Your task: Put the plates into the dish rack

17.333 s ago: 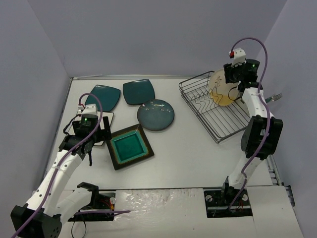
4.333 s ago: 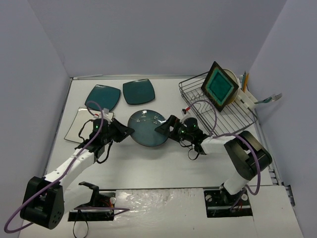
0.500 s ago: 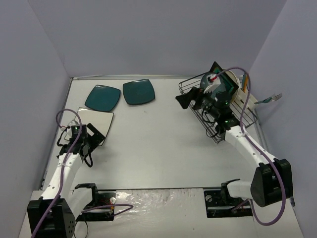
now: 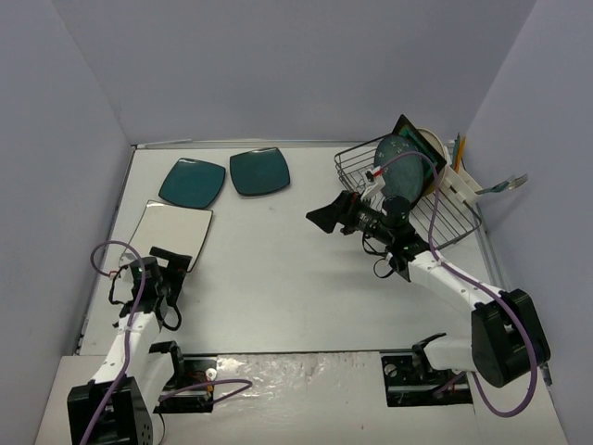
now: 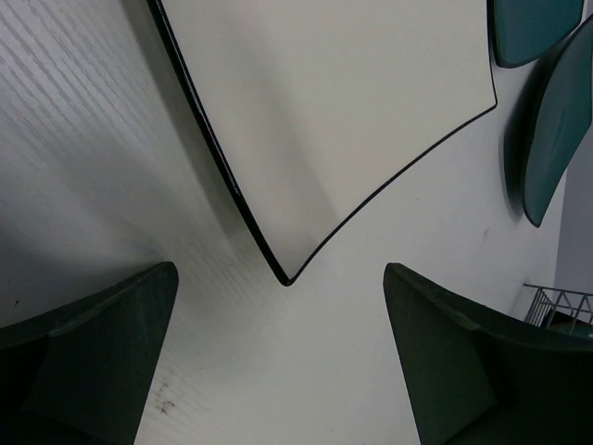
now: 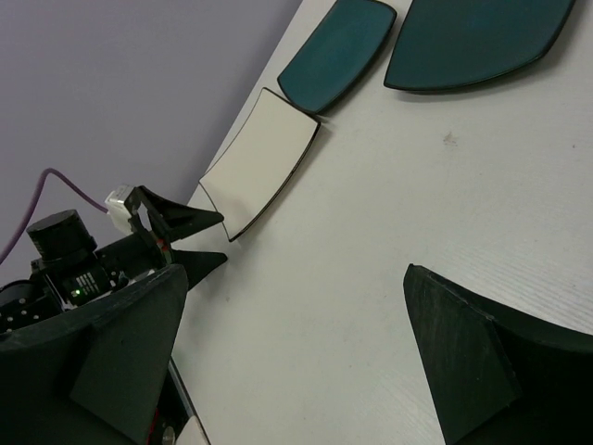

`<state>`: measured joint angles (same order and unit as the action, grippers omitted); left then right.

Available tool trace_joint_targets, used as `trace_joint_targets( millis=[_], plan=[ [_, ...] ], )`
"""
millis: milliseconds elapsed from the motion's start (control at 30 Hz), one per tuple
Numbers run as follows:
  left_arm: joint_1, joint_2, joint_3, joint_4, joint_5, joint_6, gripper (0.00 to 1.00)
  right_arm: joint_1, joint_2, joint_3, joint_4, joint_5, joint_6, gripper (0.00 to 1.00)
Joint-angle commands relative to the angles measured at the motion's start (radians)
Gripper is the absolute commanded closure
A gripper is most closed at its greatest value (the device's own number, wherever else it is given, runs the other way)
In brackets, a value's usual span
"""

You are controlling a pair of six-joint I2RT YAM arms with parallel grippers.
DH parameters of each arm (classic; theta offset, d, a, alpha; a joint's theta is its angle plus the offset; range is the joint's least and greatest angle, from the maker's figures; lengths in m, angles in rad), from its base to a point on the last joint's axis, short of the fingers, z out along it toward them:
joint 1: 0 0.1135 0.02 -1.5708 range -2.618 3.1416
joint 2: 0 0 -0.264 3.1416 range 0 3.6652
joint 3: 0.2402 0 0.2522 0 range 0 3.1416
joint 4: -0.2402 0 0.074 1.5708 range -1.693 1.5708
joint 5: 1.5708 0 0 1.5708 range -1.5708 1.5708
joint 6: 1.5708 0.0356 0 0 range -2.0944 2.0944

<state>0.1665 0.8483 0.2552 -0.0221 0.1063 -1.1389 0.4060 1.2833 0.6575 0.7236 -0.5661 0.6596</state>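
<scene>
Three plates lie flat on the table: two dark teal rounded squares (image 4: 192,182) (image 4: 259,171) at the back left and a white square plate (image 4: 172,232) nearer the front. The dish rack (image 4: 445,222) at the back right holds a blue-grey round plate (image 4: 398,169), a brown-rimmed teal square plate (image 4: 419,148) and a cream plate (image 4: 437,156) on edge. My left gripper (image 4: 176,269) is open, just short of the white plate's near corner (image 5: 287,276), not touching it. My right gripper (image 4: 324,218) is open and empty over the bare table, left of the rack.
A white utensil holder (image 4: 460,185) with a few utensils hangs on the rack's right side. Grey walls close in the table at the left, back and right. The left arm's purple cable (image 4: 102,255) loops beside its wrist.
My right arm has drawn back from the rack to the left, out over the table, with the blue-grey plate left standing in the rack. My left arm has come down toward the table beside the white plate.
</scene>
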Motion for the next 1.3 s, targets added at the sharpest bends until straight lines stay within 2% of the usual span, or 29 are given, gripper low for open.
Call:
trace_joint_targets(
  millis=[0,333,500,667,800,933,1067,1267],
  plan=[
    [0.008,0.026,-0.051,0.211,-0.021,-0.116,0.11,0.005,-0.064,-0.006,0.128,-0.040,0.016,0.00],
    [0.008,0.194,-0.123,0.411,-0.014,-0.183,0.22,0.011,-0.071,-0.010,0.119,-0.040,0.012,0.00],
    [0.008,0.268,-0.125,0.460,-0.023,-0.201,0.29,0.011,-0.071,-0.018,0.115,-0.033,0.013,0.00],
    [0.008,0.352,-0.124,0.512,-0.004,-0.224,0.53,0.011,-0.071,-0.019,0.107,-0.027,0.011,0.00],
    [0.008,0.358,-0.130,0.516,0.009,-0.243,0.71,0.013,-0.068,-0.019,0.099,-0.022,0.007,0.00],
    [0.009,0.341,-0.133,0.493,0.007,-0.244,0.80,0.013,-0.057,-0.019,0.098,-0.018,0.003,0.00],
    [0.008,0.323,-0.141,0.480,0.028,-0.251,0.98,0.016,-0.044,-0.015,0.096,-0.015,0.003,0.00],
    [0.004,0.264,-0.155,0.449,0.106,-0.263,1.00,0.025,-0.027,-0.012,0.090,-0.009,0.003,0.00]
  ],
)
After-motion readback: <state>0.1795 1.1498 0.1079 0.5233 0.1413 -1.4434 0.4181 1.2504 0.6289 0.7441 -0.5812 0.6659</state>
